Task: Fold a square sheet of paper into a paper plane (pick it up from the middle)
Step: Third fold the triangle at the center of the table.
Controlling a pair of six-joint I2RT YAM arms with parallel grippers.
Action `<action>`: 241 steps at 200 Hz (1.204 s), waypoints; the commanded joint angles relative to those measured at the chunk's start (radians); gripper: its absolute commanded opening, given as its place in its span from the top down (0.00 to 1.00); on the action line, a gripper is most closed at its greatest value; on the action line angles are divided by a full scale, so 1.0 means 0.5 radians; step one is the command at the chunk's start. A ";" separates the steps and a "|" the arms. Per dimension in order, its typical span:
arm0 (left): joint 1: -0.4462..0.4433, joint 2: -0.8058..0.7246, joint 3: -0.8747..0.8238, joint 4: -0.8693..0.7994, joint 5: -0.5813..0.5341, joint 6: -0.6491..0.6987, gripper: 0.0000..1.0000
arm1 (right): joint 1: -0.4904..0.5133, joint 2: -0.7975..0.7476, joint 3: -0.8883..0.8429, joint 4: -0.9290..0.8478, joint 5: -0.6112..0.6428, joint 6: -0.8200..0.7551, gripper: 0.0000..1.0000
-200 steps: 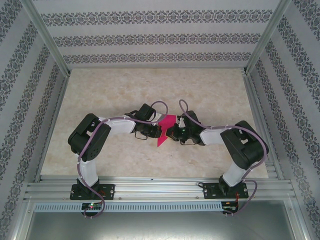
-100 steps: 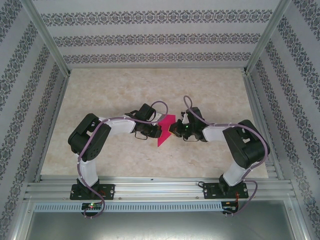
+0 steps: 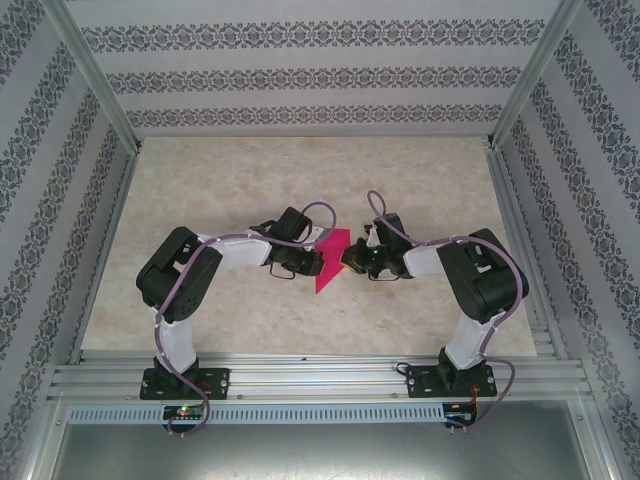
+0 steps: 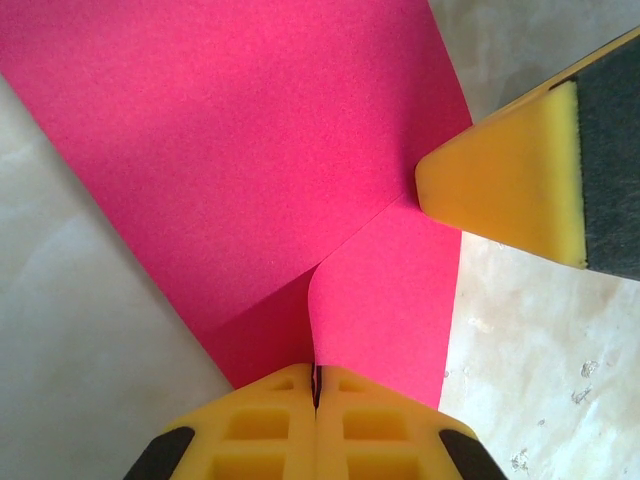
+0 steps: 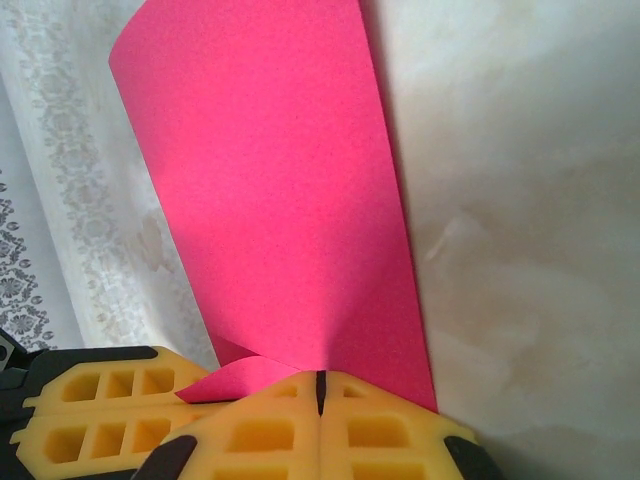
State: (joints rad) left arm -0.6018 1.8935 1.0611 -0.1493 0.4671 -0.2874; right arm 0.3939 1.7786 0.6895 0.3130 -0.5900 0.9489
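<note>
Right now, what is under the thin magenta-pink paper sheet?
Beige marbled tabletop shows on both sides of the thin magenta-pink paper sheet; the patch directly beneath it is covered, so anything there cannot be seen.

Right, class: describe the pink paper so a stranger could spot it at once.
Start at the beige table between patterned walls. At its middle the left arm and right arm meet, jaws shut on the pink paper from either side. It is the one magenta thing there, tapering to a near point.
</note>
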 commanded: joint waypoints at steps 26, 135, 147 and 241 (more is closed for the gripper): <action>-0.012 0.114 -0.035 -0.217 -0.090 0.056 0.99 | -0.097 -0.082 0.066 -0.071 -0.051 -0.079 1.00; -0.011 0.080 -0.022 -0.244 -0.065 0.059 0.97 | -0.100 -0.108 0.047 -0.104 -0.035 -0.104 0.96; -0.011 0.059 -0.023 -0.245 -0.055 0.054 0.96 | -0.085 -0.156 0.100 -0.151 -0.067 -0.139 0.95; -0.011 -0.396 -0.007 -0.369 -0.222 -0.093 0.63 | 0.012 0.150 0.242 -0.277 -0.023 -0.182 0.95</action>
State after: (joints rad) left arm -0.6018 1.8065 1.0676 -0.2649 0.4244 -0.3077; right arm 0.3950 1.8175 0.7986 0.2043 -0.6147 0.8825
